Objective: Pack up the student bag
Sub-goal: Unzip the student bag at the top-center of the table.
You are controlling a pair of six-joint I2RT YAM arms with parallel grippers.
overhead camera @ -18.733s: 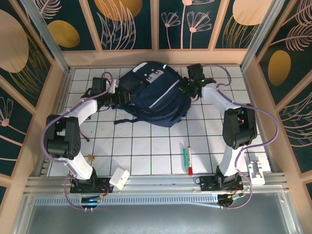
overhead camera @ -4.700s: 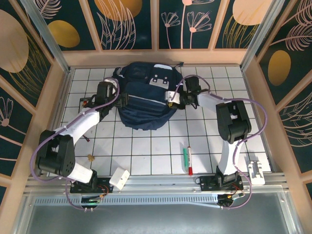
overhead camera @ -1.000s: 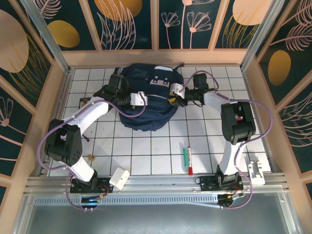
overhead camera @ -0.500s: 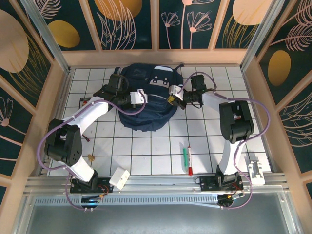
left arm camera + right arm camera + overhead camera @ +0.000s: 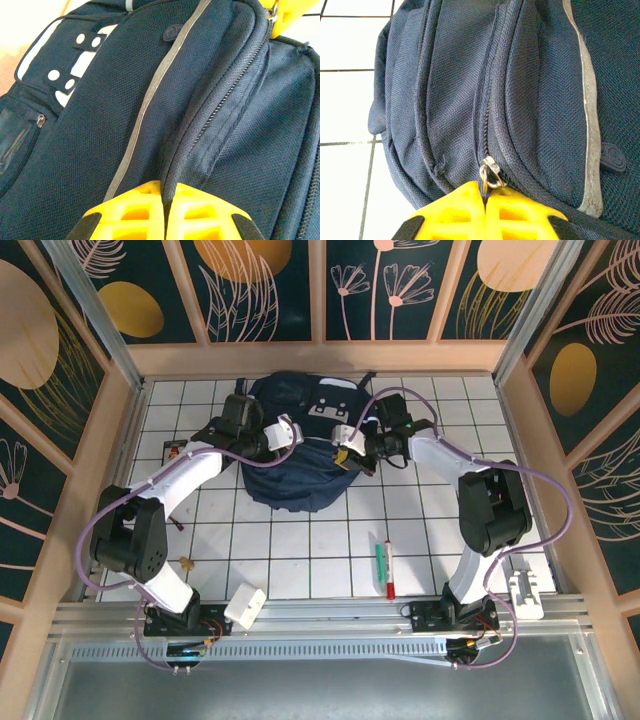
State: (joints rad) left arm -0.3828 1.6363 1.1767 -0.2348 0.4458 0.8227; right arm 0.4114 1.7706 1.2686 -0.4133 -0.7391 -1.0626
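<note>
- Navy fabric bag (image 5: 300,455) is lying at the far middle of the white-tiled desk (image 5: 300,540), between the two arms, with its white buckle patches facing up.
- Left tool (image 5: 283,433) is reaching in from the left over the bag's upper part. In the left wrist view its yellow fingers (image 5: 130,212) are pressing together on a ridge of bag fabric beside a zip, just right of the pale piping (image 5: 150,95).
- Right tool (image 5: 345,448) is coming in from the right at the bag's right side. Its yellow fingers (image 5: 455,212) are squeezing together on the metal zip pull (image 5: 490,175), whose ring is sitting right at their tips.
- Zip teeth beyond the pull are lying meshed along the bag's side.
- Green pen (image 5: 380,562) and a red-tipped marker (image 5: 390,575) are lying side by side on the near desk, well apart from the bag.
- White box (image 5: 245,605) is resting near the left arm's base.
</note>
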